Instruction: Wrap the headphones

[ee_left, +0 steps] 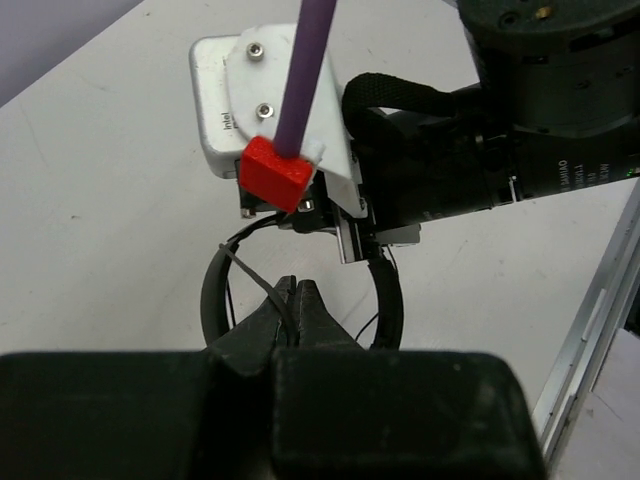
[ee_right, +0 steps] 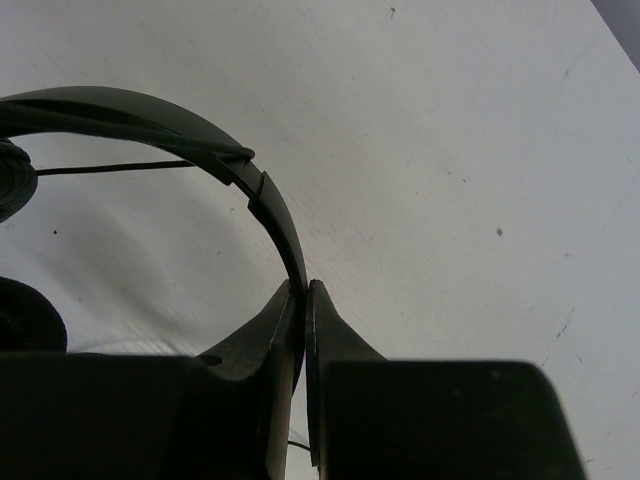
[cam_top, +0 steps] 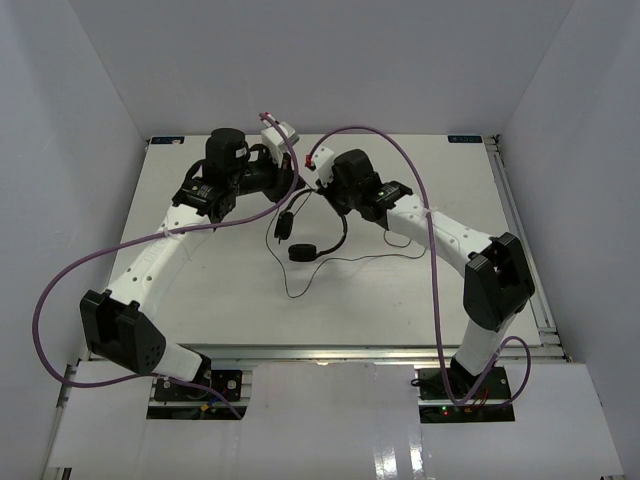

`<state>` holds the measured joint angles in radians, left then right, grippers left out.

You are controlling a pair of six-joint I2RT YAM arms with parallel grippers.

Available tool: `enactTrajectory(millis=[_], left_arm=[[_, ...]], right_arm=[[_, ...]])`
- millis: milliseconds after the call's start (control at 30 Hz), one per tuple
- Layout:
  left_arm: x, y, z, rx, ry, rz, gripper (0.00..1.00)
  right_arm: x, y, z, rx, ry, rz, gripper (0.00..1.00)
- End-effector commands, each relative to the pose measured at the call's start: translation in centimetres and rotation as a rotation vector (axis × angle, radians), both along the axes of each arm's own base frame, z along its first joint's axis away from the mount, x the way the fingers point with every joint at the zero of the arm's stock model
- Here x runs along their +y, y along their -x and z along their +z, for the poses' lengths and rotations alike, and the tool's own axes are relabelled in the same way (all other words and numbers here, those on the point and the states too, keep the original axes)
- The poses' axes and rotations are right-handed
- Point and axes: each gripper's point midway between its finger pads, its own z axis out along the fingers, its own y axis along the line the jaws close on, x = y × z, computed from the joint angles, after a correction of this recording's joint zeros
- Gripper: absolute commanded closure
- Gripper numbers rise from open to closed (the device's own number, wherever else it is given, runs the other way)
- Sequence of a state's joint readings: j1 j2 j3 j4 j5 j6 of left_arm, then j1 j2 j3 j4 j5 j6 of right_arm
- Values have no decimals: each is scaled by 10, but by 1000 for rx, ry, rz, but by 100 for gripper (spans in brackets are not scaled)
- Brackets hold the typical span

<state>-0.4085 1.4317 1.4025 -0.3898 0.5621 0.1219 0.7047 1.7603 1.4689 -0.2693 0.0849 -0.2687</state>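
Note:
The black headphones (cam_top: 302, 252) hang over the middle of the white table, with their thin cord (cam_top: 350, 262) trailing on the surface. My right gripper (cam_top: 325, 195) is shut on the curved headband (ee_right: 150, 118), which runs up from between its fingertips (ee_right: 304, 292). An earpad (ee_right: 25, 315) shows at the left edge of the right wrist view. My left gripper (cam_top: 297, 185) sits close beside the right one. In the left wrist view it (ee_left: 296, 290) is shut on the thin cord (ee_left: 250, 277), with the headband loop (ee_left: 388, 300) just beyond it.
Thick purple robot cables (cam_top: 420, 190) arc over both arms. The right arm's white wrist camera with a red plug (ee_left: 275, 172) is directly in front of the left gripper. A metal rail (cam_top: 520, 230) runs along the table's right edge. White walls enclose the table.

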Motion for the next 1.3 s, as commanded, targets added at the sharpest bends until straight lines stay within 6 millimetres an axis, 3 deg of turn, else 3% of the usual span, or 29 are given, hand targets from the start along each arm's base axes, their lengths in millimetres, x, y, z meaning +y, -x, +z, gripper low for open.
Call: enactTrajectory(millis=[0, 400, 767, 1067, 1267], left_arm=[[-17, 18, 42, -44, 102, -89, 100], [-48, 26, 32, 58, 166, -144, 100], [-55, 36, 6, 182, 254, -121, 99], [-72, 37, 6, 218, 283, -154, 98], [-70, 48, -4, 255, 288, -145, 94]], right_arm=[[0, -8, 9, 23, -29, -31, 92], [6, -9, 7, 70, -59, -34, 92], [2, -13, 14, 86, -90, -44, 92], [0, -14, 14, 90, -93, -50, 92], [-5, -19, 20, 104, -131, -53, 92]])
